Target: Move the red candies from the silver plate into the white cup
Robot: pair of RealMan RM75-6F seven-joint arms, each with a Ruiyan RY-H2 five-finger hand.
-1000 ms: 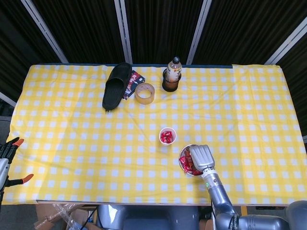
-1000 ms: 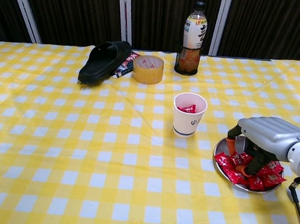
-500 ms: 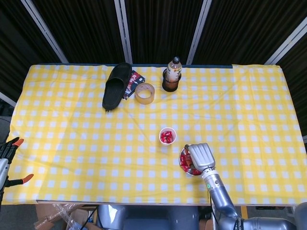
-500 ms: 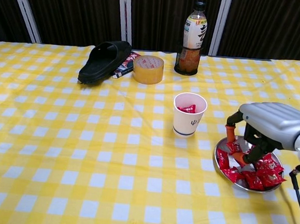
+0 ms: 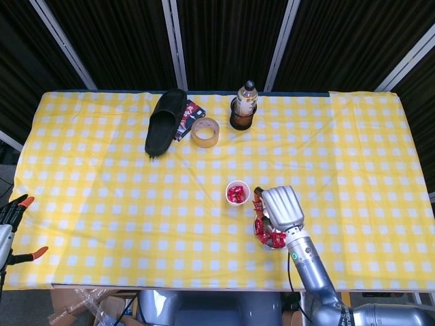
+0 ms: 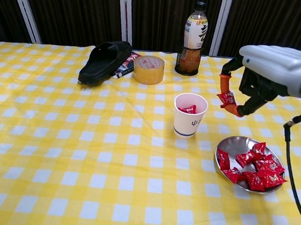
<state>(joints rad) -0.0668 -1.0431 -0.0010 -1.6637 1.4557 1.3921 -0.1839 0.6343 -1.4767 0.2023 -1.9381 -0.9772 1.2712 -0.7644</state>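
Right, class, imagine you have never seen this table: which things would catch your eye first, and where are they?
The silver-grey right robot hand stands out, raised above the table's right side with a red wrapped candy pinched in its fingers. Below it sits the round silver plate of red candies, beside the white paper cup. At the back lies a black rubber slipper.
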